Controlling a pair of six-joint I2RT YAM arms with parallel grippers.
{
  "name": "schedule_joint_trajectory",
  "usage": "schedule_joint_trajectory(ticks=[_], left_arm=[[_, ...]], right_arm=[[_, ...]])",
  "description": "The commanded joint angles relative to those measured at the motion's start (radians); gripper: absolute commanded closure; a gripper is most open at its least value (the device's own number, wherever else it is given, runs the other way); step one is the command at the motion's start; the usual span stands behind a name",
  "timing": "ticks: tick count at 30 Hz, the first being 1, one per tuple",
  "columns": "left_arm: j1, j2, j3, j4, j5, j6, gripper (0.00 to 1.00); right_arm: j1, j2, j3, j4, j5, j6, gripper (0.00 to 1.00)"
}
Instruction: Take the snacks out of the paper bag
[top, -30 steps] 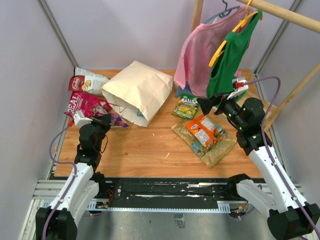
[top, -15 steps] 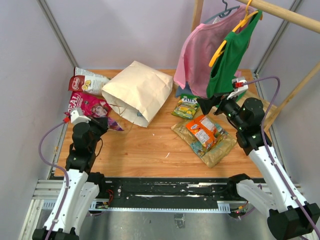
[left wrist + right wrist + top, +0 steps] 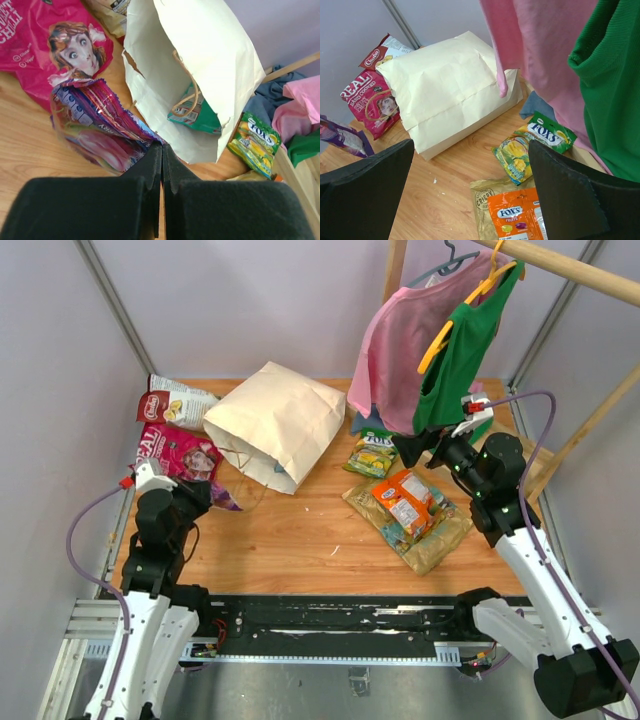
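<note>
The paper bag (image 3: 275,420) lies on its side with its mouth facing my left gripper (image 3: 205,495). That gripper (image 3: 161,147) is shut on a corner of a purple snack packet (image 3: 100,125), just outside the bag mouth. A teal-green packet (image 3: 195,112) still lies inside the bag (image 3: 200,65). A magenta packet (image 3: 170,450) and a red-white packet (image 3: 175,400) lie left of the bag. My right gripper (image 3: 410,450) is open and empty, above a green-and-yellow packet (image 3: 547,132), an orange packet (image 3: 520,217) and a tan packet (image 3: 487,200).
A pink shirt (image 3: 395,350) and a green shirt (image 3: 455,350) hang from a wooden rail at the back right, close above my right gripper. Grey walls close in the table on the left and at the back.
My left arm has pulled back toward the near left edge, drawing the purple packet away from the bag mouth. My right gripper has stayed in place.
</note>
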Motion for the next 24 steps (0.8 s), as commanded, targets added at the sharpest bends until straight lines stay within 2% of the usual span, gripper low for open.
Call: schedule_joint_trajectory(ticks=[1, 9, 12, 16, 24], left_arm=[[0.004, -0.041, 0.077, 0.0, -0.023, 0.04, 1.0], [-0.003, 0.038, 0.103, 0.038, 0.093, 0.079, 1.0], [-0.058, 0.06, 0.089, 0.065, 0.074, 0.087, 0.99], [-0.23, 0.101, 0.084, 0.089, -0.065, 0.084, 1.0], [-0.674, 0.239, 0.116, 0.144, -0.399, 0.033, 0.99]], right_arm=[[-0.017, -0.003, -0.008, 0.043, -0.021, 0.024, 0.02], [-0.015, 0.018, -0.013, 0.069, -0.046, 0.053, 0.02], [-0.014, 0.029, -0.014, 0.079, -0.057, 0.063, 0.02], [-0.011, 0.039, -0.013, 0.083, -0.058, 0.069, 0.02], [-0.007, 0.04, -0.013, 0.074, -0.047, 0.058, 0.02]])
